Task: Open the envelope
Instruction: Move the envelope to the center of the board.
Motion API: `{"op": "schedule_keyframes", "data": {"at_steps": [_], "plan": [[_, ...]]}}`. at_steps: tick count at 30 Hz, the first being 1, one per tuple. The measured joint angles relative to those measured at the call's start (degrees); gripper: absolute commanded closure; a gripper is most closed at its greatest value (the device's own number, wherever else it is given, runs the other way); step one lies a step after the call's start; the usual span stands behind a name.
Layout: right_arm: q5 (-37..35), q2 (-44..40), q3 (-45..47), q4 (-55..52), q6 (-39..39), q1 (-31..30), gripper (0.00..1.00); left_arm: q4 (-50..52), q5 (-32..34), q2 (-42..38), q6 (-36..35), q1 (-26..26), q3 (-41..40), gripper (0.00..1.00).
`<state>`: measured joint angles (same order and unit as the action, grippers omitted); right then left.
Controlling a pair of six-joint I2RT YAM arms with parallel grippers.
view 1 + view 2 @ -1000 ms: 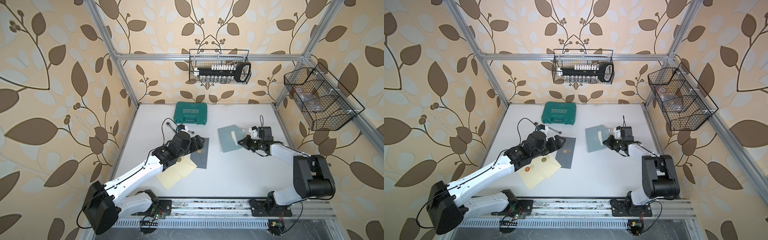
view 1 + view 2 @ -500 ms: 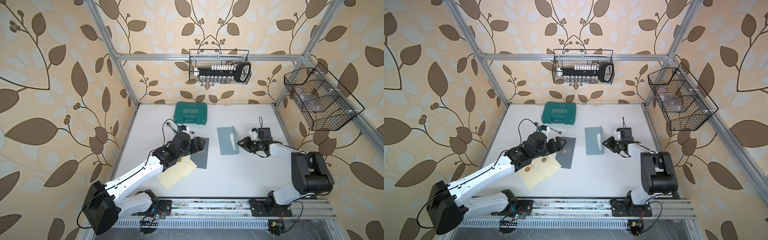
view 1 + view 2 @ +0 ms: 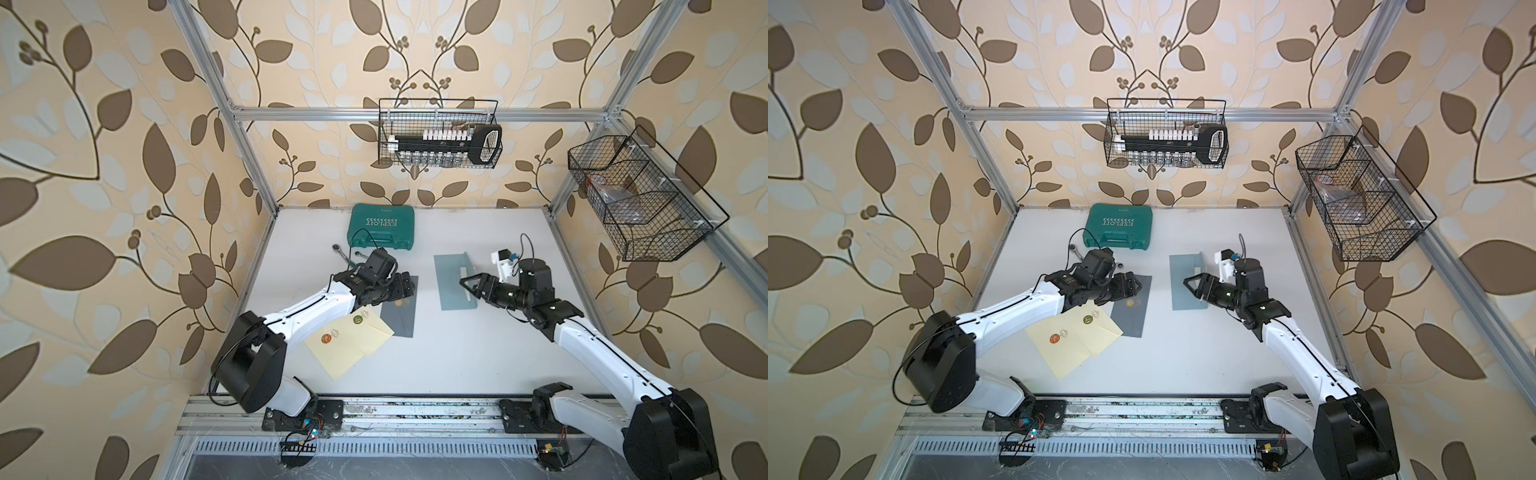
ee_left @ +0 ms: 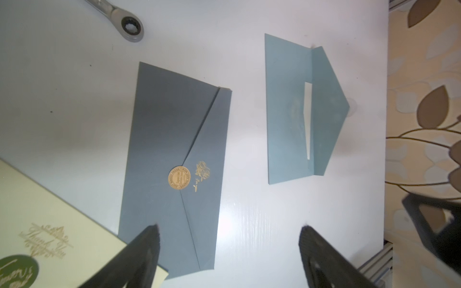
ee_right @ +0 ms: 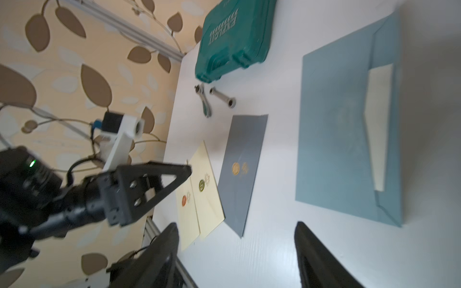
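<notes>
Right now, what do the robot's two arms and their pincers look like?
White shells with black joints on the left arm and right arm; thin black cables loop at the wrists. The left pincer and right pincer are black with hollow triangular fingers.

Your left gripper (image 4: 228, 229) and right gripper (image 5: 237, 224) point toward each other, each held low with jaws spread wide.

In both top views the left end effector (image 3: 409, 287) covers the dark envelope's (image 3: 401, 321) far end.
</notes>
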<state>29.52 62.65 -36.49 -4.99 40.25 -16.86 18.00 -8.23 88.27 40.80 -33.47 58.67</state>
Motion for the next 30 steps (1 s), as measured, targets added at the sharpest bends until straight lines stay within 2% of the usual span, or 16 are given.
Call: {"op": "schedule_keyframes", "data": {"at_steps": [4, 9, 20, 30], "plan": [[-1.27, 2.54, 0.2, 0.7, 0.44, -8.35, 0.2, 1.79, -1.29, 6.95, -0.33, 1.46, 2.91, 0.1], [-2.75, 8.92, -0.55, 0.96, 0.57, -11.91, 0.2, 2.91, -2.54, 9.79, -0.52, 1.42, 4.04, 0.1], [-4.81, 13.62, -1.14, 1.07, 1.75, -12.76, 0.19, 1.05, -7.23, 11.98, 0.98, 0.87, 0.63, 0.1], [-7.54, 15.41, -1.14, 0.9, 3.69, -12.7, 0.19, -5.16, -9.42, 11.8, 7.91, -6.23, -1.42, 0.09]]}}
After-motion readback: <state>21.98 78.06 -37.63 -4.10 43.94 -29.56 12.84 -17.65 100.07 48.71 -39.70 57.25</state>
